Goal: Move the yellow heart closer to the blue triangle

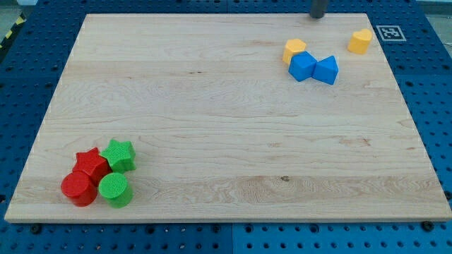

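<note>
The yellow heart (360, 41) lies near the view's top right corner of the wooden board (226, 113). The blue triangle (327, 70) lies lower left of it, with a gap between them. A second blue block (302, 66) touches the triangle's left side, and a yellow hexagon-like block (294, 49) touches that block from above. My tip (318, 15) is at the board's top edge, above the blue blocks and to the left of the yellow heart, touching no block.
A cluster sits at the view's bottom left: a red star (91, 164), a green star (119, 154), a red cylinder (78, 189) and a green cylinder (114, 189). A fiducial marker (389, 32) lies off the board's top right corner.
</note>
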Robot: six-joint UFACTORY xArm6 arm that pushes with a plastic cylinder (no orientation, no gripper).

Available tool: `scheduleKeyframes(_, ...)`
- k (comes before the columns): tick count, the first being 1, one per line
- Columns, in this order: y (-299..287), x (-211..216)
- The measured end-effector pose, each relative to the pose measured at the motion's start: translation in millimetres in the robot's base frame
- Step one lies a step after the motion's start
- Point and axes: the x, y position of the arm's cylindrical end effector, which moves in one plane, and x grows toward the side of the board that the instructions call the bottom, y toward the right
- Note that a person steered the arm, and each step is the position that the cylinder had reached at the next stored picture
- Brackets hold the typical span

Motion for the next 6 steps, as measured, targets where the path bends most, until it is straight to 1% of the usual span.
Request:
scheduleKeyframes(1,84.8,11.0)
scheduleKeyframes(2,101.3,48.1)
scheduleKeyframes(3,70.5,76.8)
scheduleKeyframes(4,23.1,97.0)
scheduleKeyframes(5,14.5,98.9)
scheduleKeyframes(6,15.2,88.9)
